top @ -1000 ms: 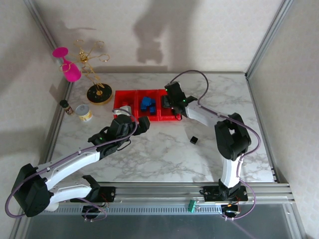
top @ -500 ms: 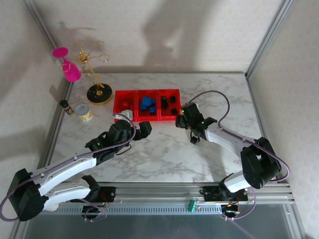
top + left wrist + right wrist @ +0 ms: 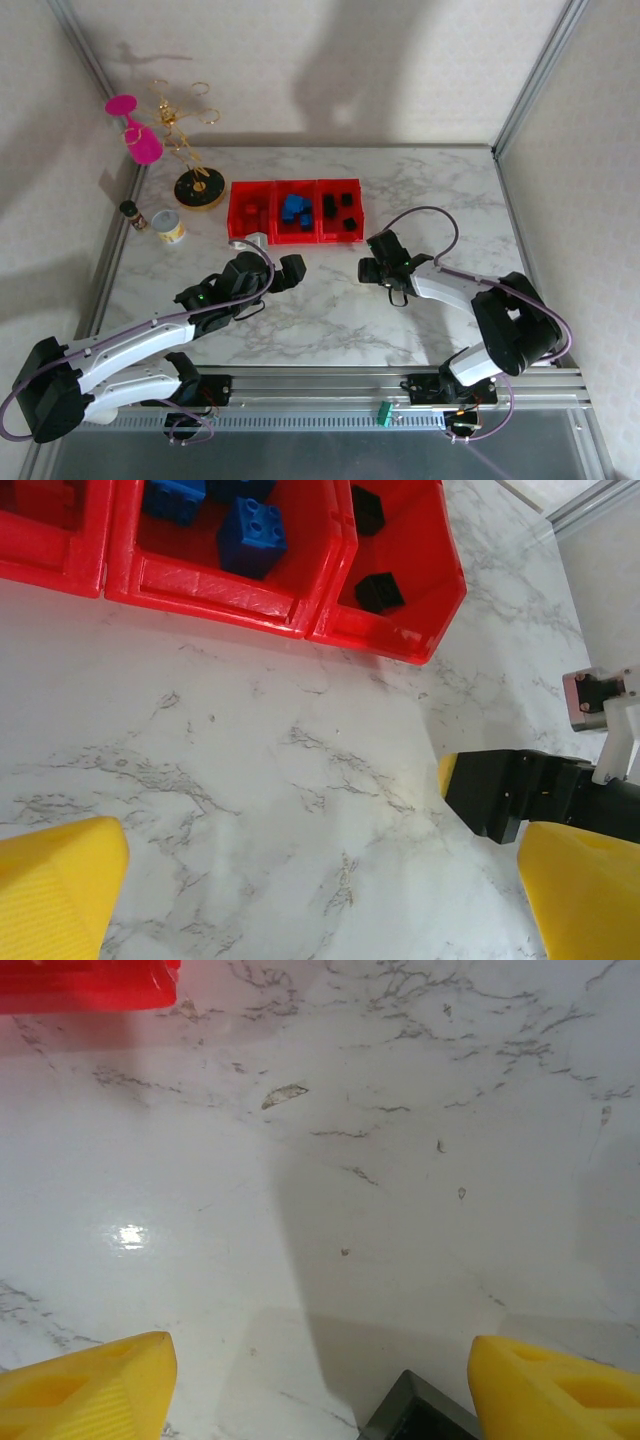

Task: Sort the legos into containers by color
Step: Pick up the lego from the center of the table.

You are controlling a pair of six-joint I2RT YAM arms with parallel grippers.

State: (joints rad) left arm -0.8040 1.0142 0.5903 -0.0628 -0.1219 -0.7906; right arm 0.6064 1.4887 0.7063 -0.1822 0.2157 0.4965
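Right arm (image 3: 450, 285) swung from containers (image 3: 220, 588) to tabletop (image 3: 320, 320) | right fingers (image 3: 90, 1380) spread, straddling black lego (image 3: 415, 1410) (light, rigid, slick: pinch flat sides) | left fingers (image 3: 60, 880) spread

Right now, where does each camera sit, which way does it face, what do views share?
Top external: above and behind the bases, looking down on the marble table; both arms, left gripper, right gripper show.
Left wrist: faces forward-down at the containers, blue legos and black legos inside; own yellow fingertips in bottom corners.
Right wrist: faces down at marble; own fingertips flank a dark block.
Shared: the containers, in all three.
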